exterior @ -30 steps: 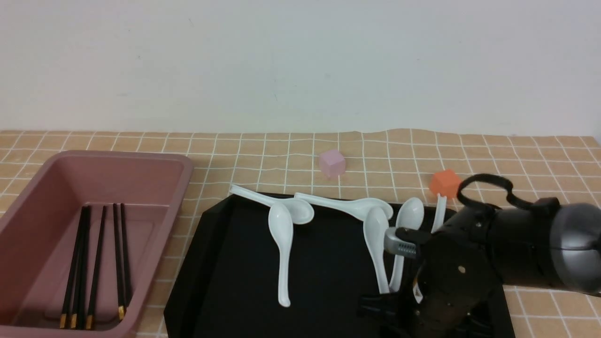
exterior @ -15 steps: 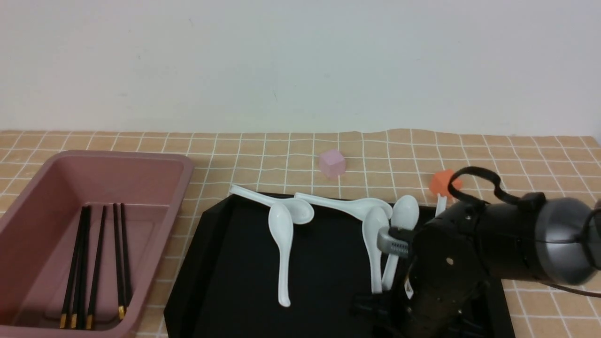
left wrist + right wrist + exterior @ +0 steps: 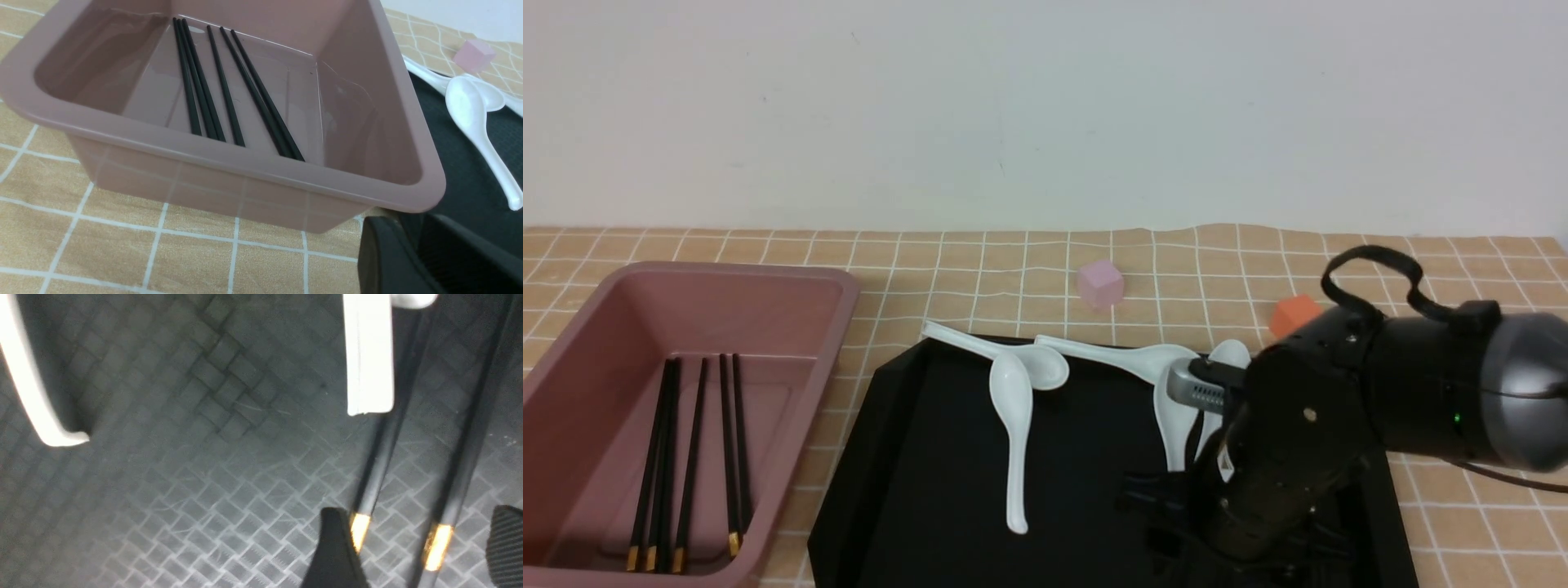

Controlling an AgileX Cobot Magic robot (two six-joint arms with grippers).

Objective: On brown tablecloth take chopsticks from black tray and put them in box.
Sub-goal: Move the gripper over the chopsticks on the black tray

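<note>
Right claw [image 3: 421,524], released, straddles the gold tips of two chopsticks [image 3: 376,473] on the black tray [image 3: 204,457]; they seemingly run twelve-to-six o'clock.

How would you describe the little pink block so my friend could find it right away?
Find the big black tray in the middle of the brown tablecloth. Just past its far edge, behind the white spoons, the pink cube sits alone on the cloth. It is small and pale pink, unlike the orange cube to its right or the big mauve box on the left.
</note>
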